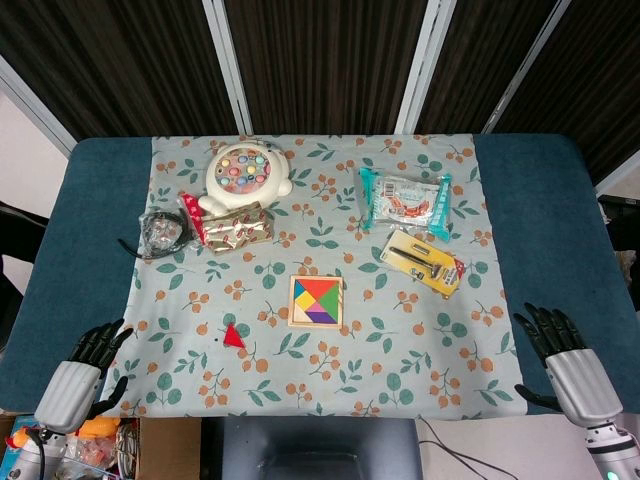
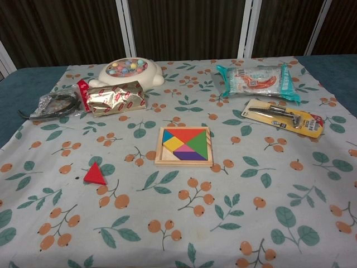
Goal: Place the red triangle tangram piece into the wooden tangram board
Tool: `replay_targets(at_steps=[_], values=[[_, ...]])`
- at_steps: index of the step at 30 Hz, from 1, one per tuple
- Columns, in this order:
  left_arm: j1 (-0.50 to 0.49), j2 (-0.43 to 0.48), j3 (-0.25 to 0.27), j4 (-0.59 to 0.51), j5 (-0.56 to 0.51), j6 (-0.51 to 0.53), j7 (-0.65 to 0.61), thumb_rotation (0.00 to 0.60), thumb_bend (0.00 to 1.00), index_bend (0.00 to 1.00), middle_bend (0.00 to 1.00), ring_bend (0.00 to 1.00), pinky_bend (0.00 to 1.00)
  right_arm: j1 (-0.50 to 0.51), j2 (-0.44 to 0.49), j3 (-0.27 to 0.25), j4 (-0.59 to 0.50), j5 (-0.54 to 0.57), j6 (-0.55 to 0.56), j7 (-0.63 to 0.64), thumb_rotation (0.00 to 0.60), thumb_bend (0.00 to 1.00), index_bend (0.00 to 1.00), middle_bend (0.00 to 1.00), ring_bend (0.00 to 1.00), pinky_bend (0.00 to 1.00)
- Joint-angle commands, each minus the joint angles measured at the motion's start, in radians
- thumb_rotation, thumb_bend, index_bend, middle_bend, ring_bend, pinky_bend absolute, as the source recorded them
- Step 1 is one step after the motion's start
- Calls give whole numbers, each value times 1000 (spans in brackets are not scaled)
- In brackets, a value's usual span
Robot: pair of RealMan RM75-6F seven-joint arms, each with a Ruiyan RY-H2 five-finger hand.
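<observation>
The red triangle piece (image 1: 234, 337) lies flat on the leaf-patterned cloth (image 1: 420, 330), to the left of the wooden tangram board (image 1: 316, 302) and slightly nearer the robot, well apart from it. Bare cloth lies between piece and board.

The left hand (image 1: 88, 362) hovers at the table's near left corner, well to the left of the board and of the triangle; fingers spread, holding nothing, not touching the piece. The right hand (image 1: 562, 352) hovers at the near right corner, well right of the board; fingers spread, holding nothing. Neither hand appears in the chest view.

The board holds coloured pieces: orange, red, yellow, green, blue, purple.

Behind the board to the left: a white round toy (image 1: 244, 173) with coloured dots, a gold foil packet (image 1: 232, 226) just in front of it, and a black item in clear wrap (image 1: 160, 232) further left. Behind the board to the right: a teal snack packet (image 1: 405, 198) and a yellow carded tool pack (image 1: 424, 260).
</observation>
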Motion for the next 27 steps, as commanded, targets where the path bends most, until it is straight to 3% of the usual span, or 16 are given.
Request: replay_targets(at_steps=[1, 6, 8, 9, 12, 14, 16, 19, 27], values=[[-1, -1, 0, 2, 0, -1, -1, 600, 446, 58, 0, 0, 99, -1, 0, -2, -1, -3, 2, -1, 600, 150, 0, 0, 0, 0], [-12, -16, -6, 8, -8, -24, 11, 600, 446, 58, 1, 2, 99, -8, 1, -3, 1, -7, 16, 3, 600, 150, 0, 0, 0, 0], [-19, -35, -15, 10, -13, -33, 27, 600, 446, 58, 41, 72, 120, -9, 1, -4, 2, -6, 14, 5, 600, 150, 0, 0, 0, 0], [-24, -50, -23, 14, -14, -34, 32, 600, 446, 58, 96, 159, 185, -9, 1, -3, 2, -5, 14, 5, 600, 150, 0, 0, 0, 0], [-49, -112, -43, 41, 0, -44, 58, 600, 446, 61, 352, 484, 542, -8, 1, 0, 1, 2, 12, 5, 600, 150, 0, 0, 0, 0], [-74, -156, -53, 56, 14, -68, 104, 600, 446, 84, 669, 787, 844, -6, 0, 3, -1, 8, 6, 3, 600, 150, 0, 0, 0, 0], [-100, -195, -61, 55, 12, -110, 156, 600, 447, 124, 894, 958, 981, -3, -2, 4, -3, 12, -1, -1, 600, 150, 0, 0, 0, 0], [-124, -234, -75, 27, -17, -169, 246, 600, 447, 180, 998, 1000, 1000, 0, -2, 4, -6, 13, -8, -5, 600, 150, 0, 0, 0, 0], [-199, -303, -137, -68, -153, -329, 383, 600, 442, 229, 1000, 1000, 1000, 2, 5, 4, -5, 13, -10, 13, 600, 150, 0, 0, 0, 0]])
